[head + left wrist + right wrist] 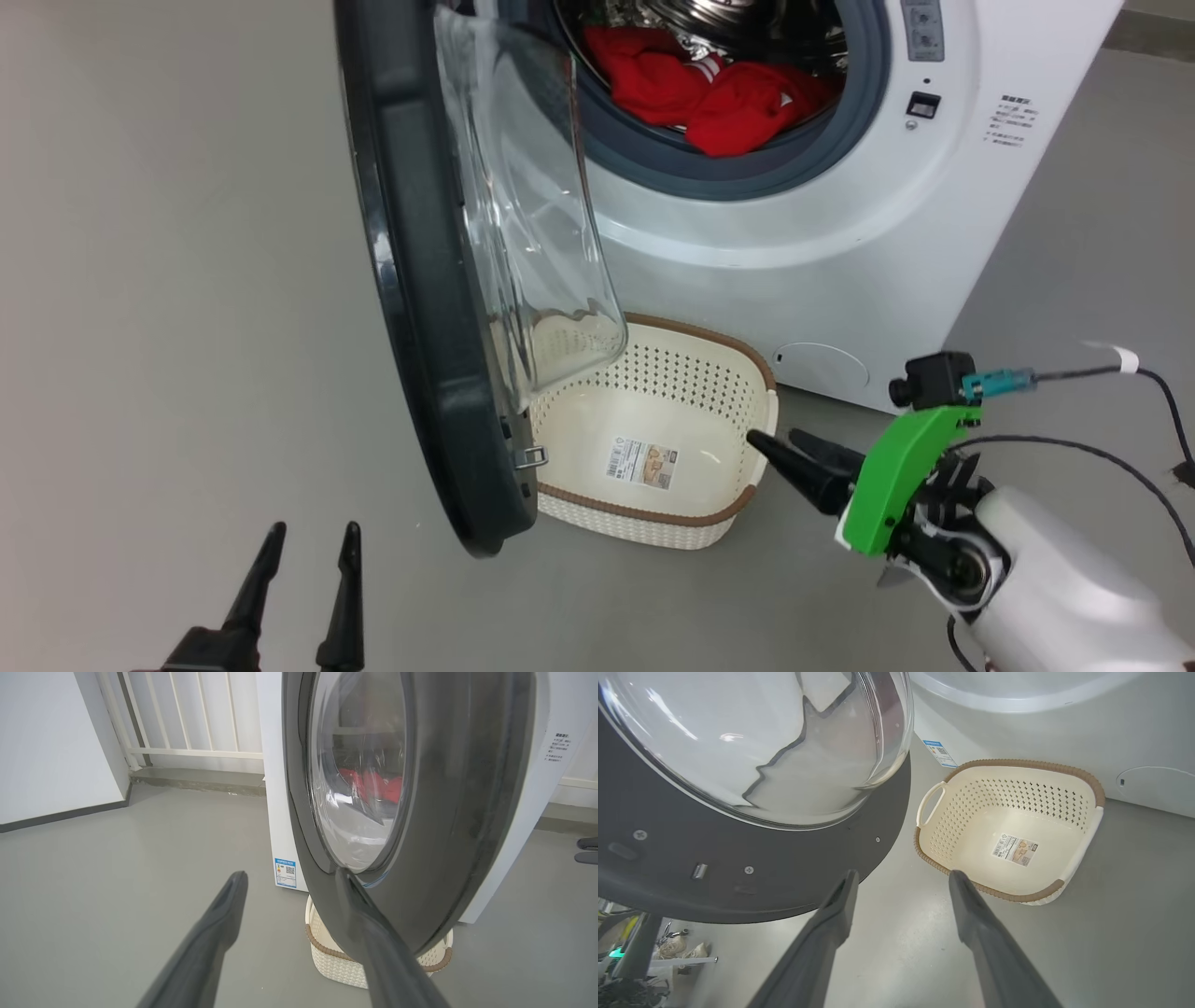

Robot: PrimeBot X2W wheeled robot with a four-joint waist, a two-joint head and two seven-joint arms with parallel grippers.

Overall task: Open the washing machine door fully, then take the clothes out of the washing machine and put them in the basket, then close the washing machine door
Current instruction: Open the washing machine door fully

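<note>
The washing machine (840,233) stands with its door (411,280) swung wide, black rim edge-on and glass bowl bulging toward the drum. Red clothes (719,93) lie in the drum's lower part. The basket (644,511) sits on the floor below the door, a paper label on its floor. My right gripper (775,437) is open at the basket's right rim, fingers pointing left. In the right wrist view the right gripper (901,875) hangs over bare floor between door (784,872) and basket (1064,777). My left gripper (313,537) is open, left of the door. The left gripper (290,875) faces the door's outer face (467,812).
Grey floor spreads left of the door. A white railing (187,751) and a wall stand beyond the machine. Two dark fingertips of my right gripper show at the far right. A black cable (1120,457) trails from my right wrist. Tools and clutter (640,961) lie behind the door.
</note>
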